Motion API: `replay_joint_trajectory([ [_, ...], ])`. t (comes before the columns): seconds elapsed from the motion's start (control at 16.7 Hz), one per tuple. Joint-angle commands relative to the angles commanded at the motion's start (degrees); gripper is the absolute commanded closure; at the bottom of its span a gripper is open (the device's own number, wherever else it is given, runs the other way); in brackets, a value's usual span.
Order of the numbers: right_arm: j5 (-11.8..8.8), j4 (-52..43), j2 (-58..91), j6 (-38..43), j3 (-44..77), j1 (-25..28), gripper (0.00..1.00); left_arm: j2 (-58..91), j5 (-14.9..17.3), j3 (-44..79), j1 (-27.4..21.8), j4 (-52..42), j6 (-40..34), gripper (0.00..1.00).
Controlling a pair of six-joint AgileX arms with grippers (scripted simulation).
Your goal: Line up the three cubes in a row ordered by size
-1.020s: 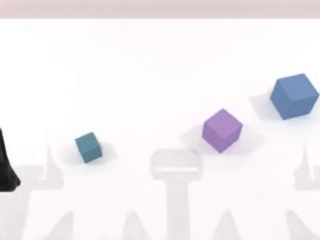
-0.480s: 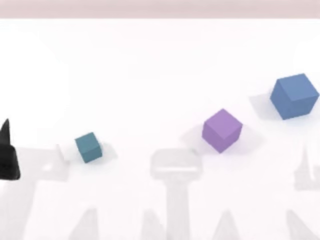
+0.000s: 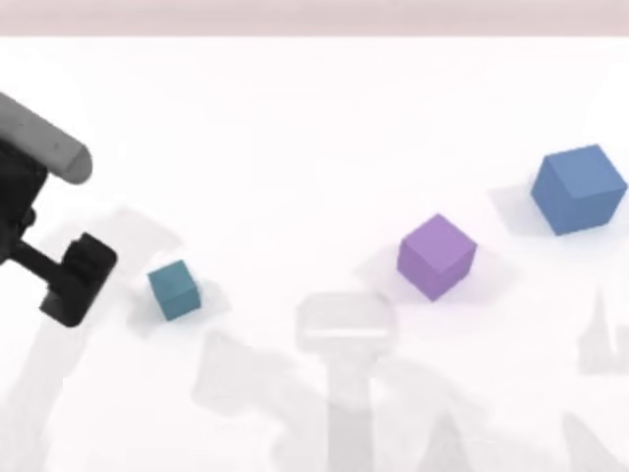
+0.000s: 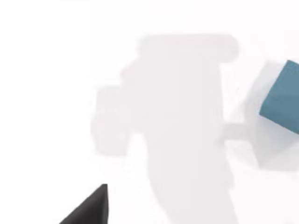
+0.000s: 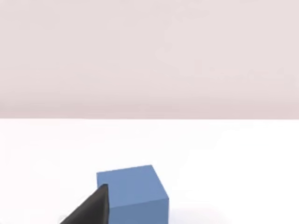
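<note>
The left gripper [image 3: 79, 280] hangs over the left side of the tabletop [image 3: 295, 147], just beside the small teal cube [image 3: 174, 289] and apart from it; a dark block and a grey part of the arm reach in from the left edge. Whether its fingers are open or closed cannot be told; only one dark fingertip [image 4: 91, 207] shows in the left wrist view, with the teal cube at that picture's edge. Half a second ago only a dark sliver of this arm showed at the left edge; now it reaches farther in toward the teal cube. The cubes have not shifted: the medium purple cube [image 3: 436, 256] lies right of centre, the largest blue cube [image 3: 578, 189] near the right edge, farther back. The right arm is outside the top view; its wrist view shows one dark fingertip [image 5: 93, 207] before the blue cube.
</note>
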Motion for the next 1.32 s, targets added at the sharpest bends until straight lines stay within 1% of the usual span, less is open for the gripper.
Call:
replay_joint_trajectory([
  [0.3,0.0,0.0,0.0,0.0,0.0,0.0,0.0,27.5,0.0,19.4,-4.9,-15.4,9.9,0.0],
  [0.6,0.0,0.0,0.0,0.0,0.0,0.0,0.0,44.9,-0.1,33.3,-8.0,-24.2,16.3,0.0],
  [0.78,0.0,0.0,0.0,0.0,0.0,0.0,0.0,48.7,-0.1,36.8,-8.7,-26.0,17.7,0.0],
  [1.14,0.0,0.0,0.0,0.0,0.0,0.0,0.0,48.7,-0.1,36.6,-8.4,-25.7,17.7,0.0],
  [1.32,0.0,0.0,0.0,0.0,0.0,0.0,0.0,50.4,-0.1,34.0,-8.6,-21.7,17.9,0.0],
])
